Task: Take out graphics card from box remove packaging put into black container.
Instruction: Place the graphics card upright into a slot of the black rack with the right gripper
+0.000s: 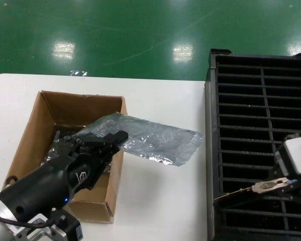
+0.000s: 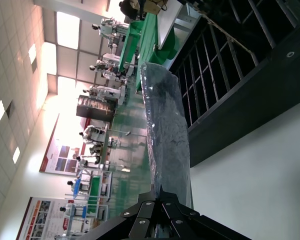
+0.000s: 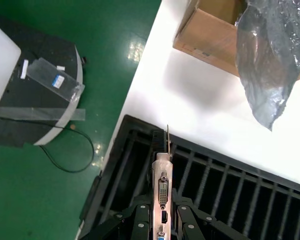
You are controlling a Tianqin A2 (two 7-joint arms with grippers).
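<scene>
The left claw (image 1: 121, 136) is over the box (image 1: 47, 108), at its right wall, pinched shut on one end of the bag (image 1: 150, 138). The bag stretches out from the claw to the right, held flat above the white bench (image 1: 155, 201), its free end hanging over the bare strip between the box and the crate (image 1: 213, 150). In the left wrist view the bag (image 2: 165, 125) runs straight away from the claw's dark fingers (image 2: 157, 212), with the crate (image 2: 230, 85) beyond it. More crinkly grey plastic lies inside the box under the left arm.

The right claw (image 1: 283, 183) is over the near right part of the crate, gripping the card (image 1: 241, 192) by its bracket end. The card points left, its thin edge reaching out past the crate's left wall, and it lies tilted across the ribs rather than down in a slot. In the right wrist view the silver bracket (image 3: 162, 190) with its connectors stands between the claw's fingers (image 3: 140, 220), above the crate (image 3: 230, 190); the box (image 3: 210, 35) and the hanging bag (image 3: 270, 55) show farther off on the bench (image 3: 190, 95).
</scene>
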